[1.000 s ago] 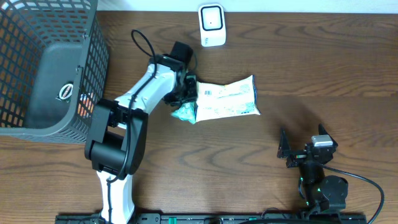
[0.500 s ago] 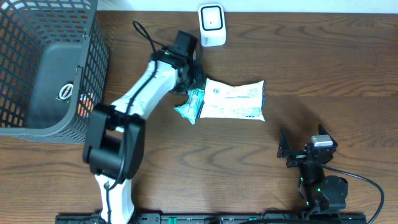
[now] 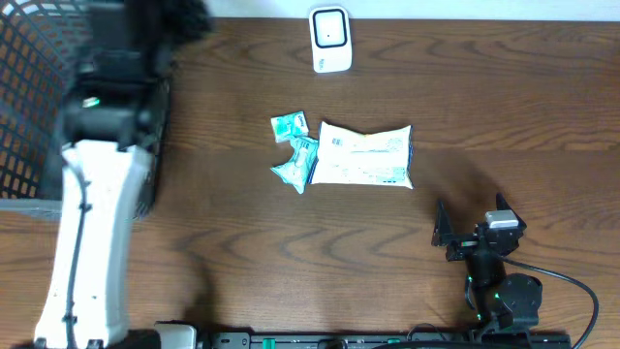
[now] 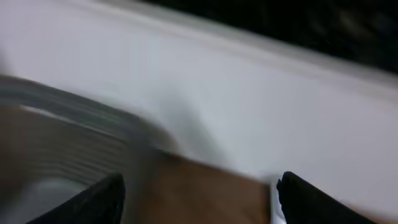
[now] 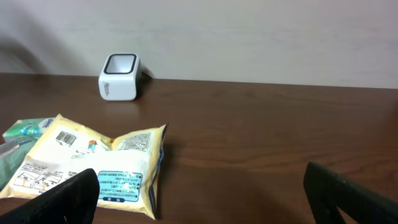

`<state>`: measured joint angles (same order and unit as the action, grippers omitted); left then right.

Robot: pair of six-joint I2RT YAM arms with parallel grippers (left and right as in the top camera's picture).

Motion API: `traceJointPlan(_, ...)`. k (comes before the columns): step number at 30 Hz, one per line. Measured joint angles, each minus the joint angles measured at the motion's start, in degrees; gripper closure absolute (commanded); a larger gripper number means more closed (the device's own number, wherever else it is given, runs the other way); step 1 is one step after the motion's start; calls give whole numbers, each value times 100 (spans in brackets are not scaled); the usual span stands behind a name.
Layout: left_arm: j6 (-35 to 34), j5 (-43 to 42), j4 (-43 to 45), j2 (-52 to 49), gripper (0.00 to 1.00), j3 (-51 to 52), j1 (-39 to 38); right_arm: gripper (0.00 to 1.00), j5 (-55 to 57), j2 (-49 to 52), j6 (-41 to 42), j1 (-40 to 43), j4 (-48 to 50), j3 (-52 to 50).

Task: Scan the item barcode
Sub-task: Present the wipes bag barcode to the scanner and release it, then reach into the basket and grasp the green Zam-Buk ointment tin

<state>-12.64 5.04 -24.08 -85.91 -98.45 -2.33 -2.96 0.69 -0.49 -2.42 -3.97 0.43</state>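
The item, a white and yellow snack package (image 3: 363, 155), lies flat mid-table with its printed side up; the right wrist view has it at lower left (image 5: 93, 165). The white barcode scanner (image 3: 329, 39) stands at the far edge, also in the right wrist view (image 5: 119, 76). My left gripper (image 4: 199, 205) is open and empty, its view smeared by motion. Overhead, the left arm (image 3: 92, 223) is a blur at the left by the basket, well away from the package. My right gripper (image 5: 202, 199) is open and empty near the front edge (image 3: 472, 228).
A grey wire basket (image 3: 39, 97) fills the far left corner, and its rim shows blurred in the left wrist view (image 4: 62, 106). Two small teal packets (image 3: 289, 124) (image 3: 295, 167) lie just left of the package; both show in the right wrist view (image 5: 25, 127).
The left gripper opened and let go of the package's left end. The left arm swung fast to the left, over by the basket. The package stays flat; the right arm is still.
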Motion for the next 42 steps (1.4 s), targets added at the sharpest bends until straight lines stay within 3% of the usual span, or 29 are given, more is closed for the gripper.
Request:
traceJointPlan(1, 13, 96, 59, 42, 16, 0, 245, 1, 0, 0, 0, 0, 0, 0)
traceJointPlan(5, -74, 332, 57, -20, 14, 0, 1386, 1, -2, 0, 0, 0, 0, 0)
traceJointPlan(7, -363, 361, -9, -103, 13, 0, 1834, 1, 0, 0, -2, 0, 0, 0)
traceJointPlan(8, -719, 306, -87, -195, 4, 0, 2205, 1, -2, 0, 0, 0, -2, 0)
traceJointPlan(11, -1429, -9, -149, -442, 2, 0, 2697, 1, -2, 0, -2, 0, -2, 0)
traceJointPlan(42, -2065, -472, -2177, -2677, 1, 4, 2848, 1, 0, 0, -2, 0, 0, 0)
